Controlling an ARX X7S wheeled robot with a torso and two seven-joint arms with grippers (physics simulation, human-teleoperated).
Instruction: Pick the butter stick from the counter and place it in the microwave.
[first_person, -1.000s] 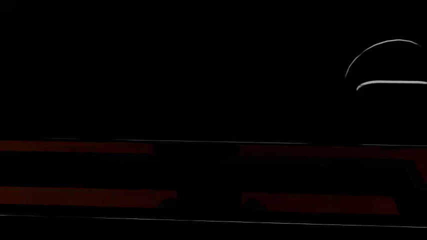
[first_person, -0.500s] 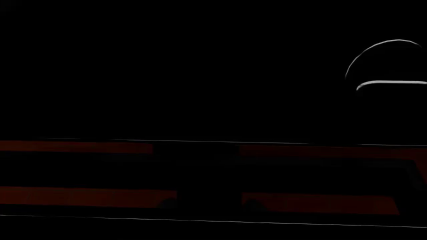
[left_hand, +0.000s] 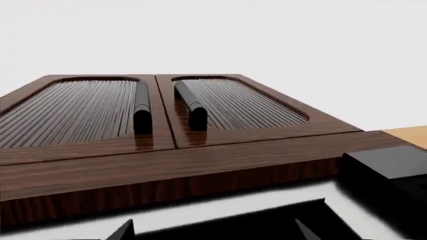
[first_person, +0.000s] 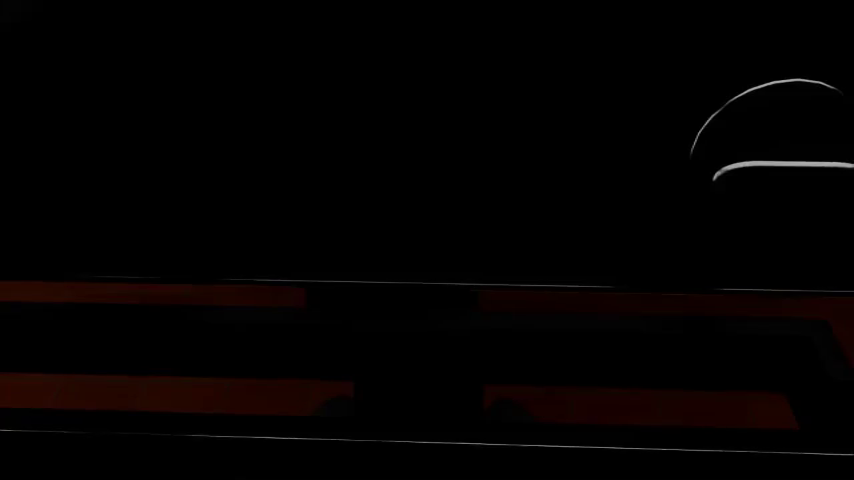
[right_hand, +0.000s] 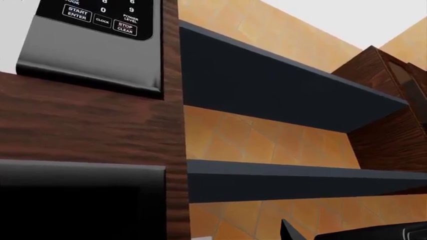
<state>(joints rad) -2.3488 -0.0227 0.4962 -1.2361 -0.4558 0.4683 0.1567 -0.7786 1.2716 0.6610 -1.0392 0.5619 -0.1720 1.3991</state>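
Beside the microwave's control panel (right_hand: 93, 30), the right wrist camera looked up past a strip of dark wood at two dark shelves (right_hand: 293, 85) set against an orange tiled wall (right_hand: 267, 145); only a dark tip of the right gripper (right_hand: 293, 231) edged into that view, too little to tell whether it was parted or closed. The butter stick appeared in none of the three views, so which way it lay from either gripper, and how its long axis ran, could not be read. The right arm seemed the nearer to the microwave, judging by how large the keypad loomed. The left wrist camera faced a pair of ribbed wooden cabinet doors (left_hand: 153, 107) with black bar handles (left_hand: 141, 107), and two dark points of the left gripper (left_hand: 213, 234) stood well apart, suggesting parted fingers holding nothing. The head view was almost wholly black, showing only a pale curved outline (first_person: 767, 110) and dim reddish bands (first_person: 147, 293), and it matched the earlier head frames line for line.
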